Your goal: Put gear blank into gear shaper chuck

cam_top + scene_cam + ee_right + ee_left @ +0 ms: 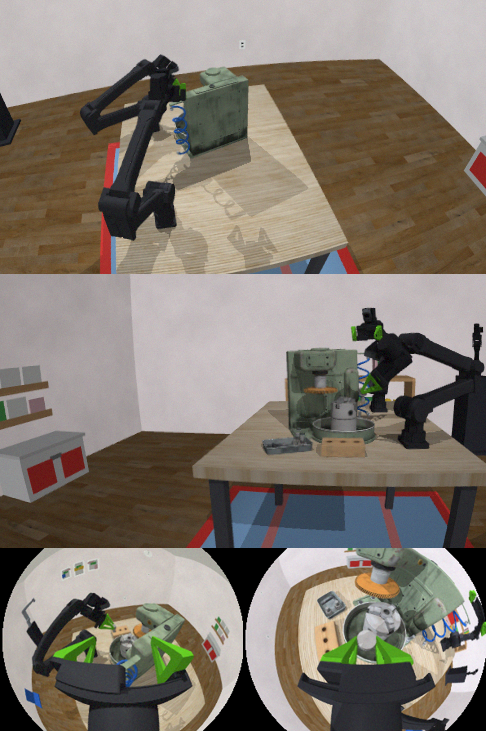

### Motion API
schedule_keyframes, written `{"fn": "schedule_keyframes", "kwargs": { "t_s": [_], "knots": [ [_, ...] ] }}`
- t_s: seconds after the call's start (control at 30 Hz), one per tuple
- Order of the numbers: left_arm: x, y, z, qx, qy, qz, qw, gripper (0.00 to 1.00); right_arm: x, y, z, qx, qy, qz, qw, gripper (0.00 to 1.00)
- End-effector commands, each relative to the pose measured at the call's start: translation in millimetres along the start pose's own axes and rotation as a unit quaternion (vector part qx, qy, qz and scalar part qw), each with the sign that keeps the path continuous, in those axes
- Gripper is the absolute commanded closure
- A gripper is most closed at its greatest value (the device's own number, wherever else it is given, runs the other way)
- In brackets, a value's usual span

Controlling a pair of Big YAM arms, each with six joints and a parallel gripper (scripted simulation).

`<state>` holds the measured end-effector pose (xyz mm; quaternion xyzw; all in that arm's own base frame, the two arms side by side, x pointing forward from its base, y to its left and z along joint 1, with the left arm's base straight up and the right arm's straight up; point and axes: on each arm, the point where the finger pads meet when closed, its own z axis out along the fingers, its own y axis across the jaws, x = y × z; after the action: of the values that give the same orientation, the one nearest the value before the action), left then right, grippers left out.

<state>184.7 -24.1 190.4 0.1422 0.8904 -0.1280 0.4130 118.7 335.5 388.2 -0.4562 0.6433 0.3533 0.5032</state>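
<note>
At the centre of the left wrist view, our left claw is clamped on the gear blank, before the chuck just above. We should centre the blank over the chuck's bore, square it, then lower gently, clear of the orange cutter.
</note>
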Motion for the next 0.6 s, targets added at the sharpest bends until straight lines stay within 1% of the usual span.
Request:
{"fn": "schedule_keyframes", "kwargs": {
  "t_s": [0.0,0.13,0.33,0.43,0.57],
  "knots": [
    [-45,-11,-25,-0.023,-0.027,-0.014,0.999,0.77,-9,-6,-14,0.007,-0.038,0.008,0.999,0.00],
    [-43,-18,-20,-0.019,-0.019,-0.009,1.000,0.77,-8,-6,-22,0.008,-0.053,0.008,0.999,0.00],
    [-47,-25,-15,-0.019,-0.016,-0.007,1.000,0.77,2,-7,-19,0.009,-0.046,0.008,0.999,0.00],
    [-49,-28,-9,-0.020,-0.008,-0.004,1.000,0.77,0,-6,-21,0.008,-0.049,0.008,0.999,0.00],
    [-57,-35,-5,-0.022,-0.012,0.000,1.000,0.77,-3,-6,-22,0.008,-0.053,0.008,0.999,0.00]
  ]
}}
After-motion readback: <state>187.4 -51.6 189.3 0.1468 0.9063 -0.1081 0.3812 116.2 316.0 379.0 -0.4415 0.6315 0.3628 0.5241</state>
